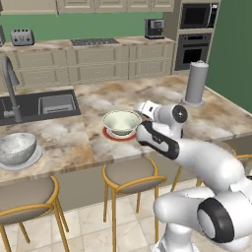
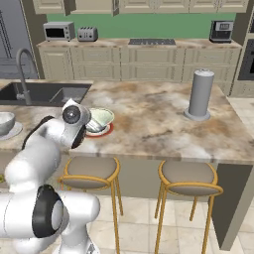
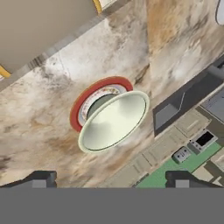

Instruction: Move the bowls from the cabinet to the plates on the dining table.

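Hand view: my gripper (image 3: 109,178) stands spread wide, holding nothing, above the cream bowl (image 3: 113,121) seated on the red-rimmed plate (image 3: 82,105); I judge it rigid, glossy, breakable, best pinched across its rim

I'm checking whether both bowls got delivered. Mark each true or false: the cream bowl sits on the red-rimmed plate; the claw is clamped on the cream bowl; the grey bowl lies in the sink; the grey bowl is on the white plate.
1. The cream bowl sits on the red-rimmed plate: true.
2. The claw is clamped on it: false; its jaws stand open, clear of the bowl.
3. The grey bowl lies in the sink: false; it is on the dining table.
4. It rests on the white plate: true.
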